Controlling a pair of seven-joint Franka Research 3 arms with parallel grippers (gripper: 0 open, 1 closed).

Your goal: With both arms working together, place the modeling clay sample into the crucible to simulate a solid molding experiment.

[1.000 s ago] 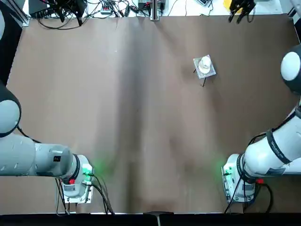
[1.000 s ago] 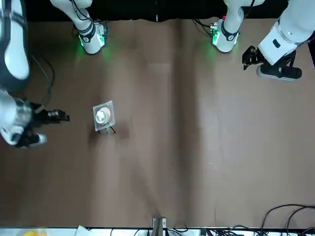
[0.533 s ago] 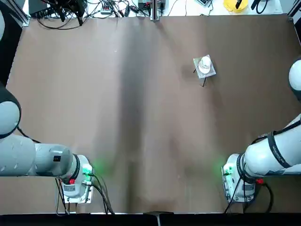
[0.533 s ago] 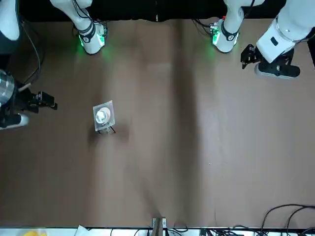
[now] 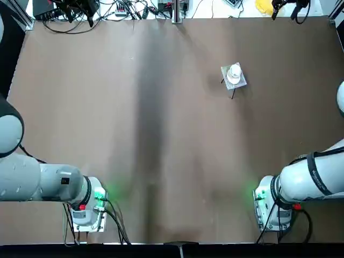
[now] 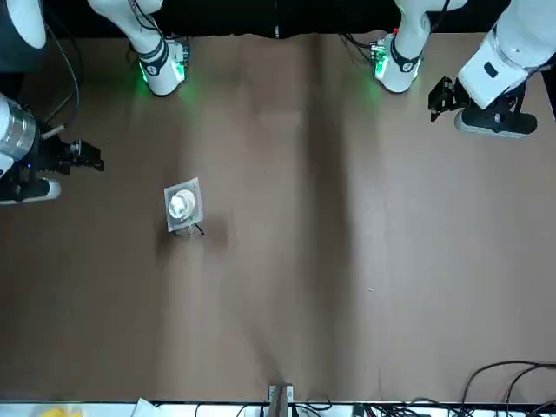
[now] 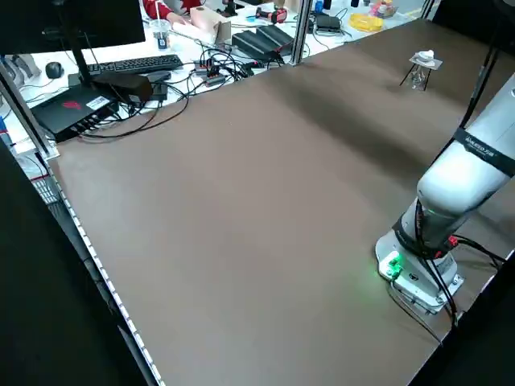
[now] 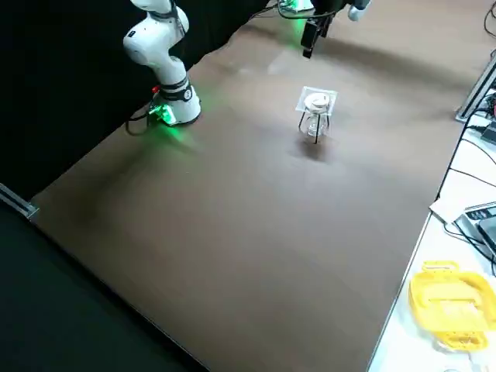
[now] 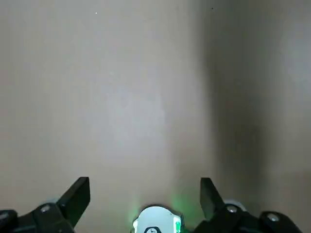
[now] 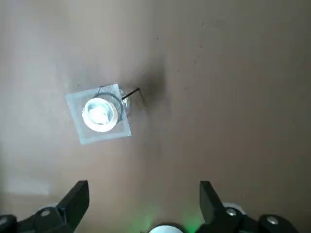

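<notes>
Front view's showing the whole brown counter stretching out around the mesh stand, so I'm using that stand as my landmark. Left end effector is hanging well off to the robot's left of it, right end effector is hanging off to its right. Both are spreading their fingers wide and gripping nothing, probably keeping clear because the placing is looking done, imo.

The mesh stand is standing on thin dark legs, holding its plate up over a small glass vessel, like a heating setup. The crucible is resting on that plate, presumably staying put there as the receiving cup. Modeling clay sample is apparently sitting inside it, a pale lump poking up.

Hard-to-see stuff: glare is washing out the lump's edges, so I'm not telling how deep it's sitting. The plate is partly hiding the glass underneath, and the picture edges are cutting off both upper arms.
</notes>
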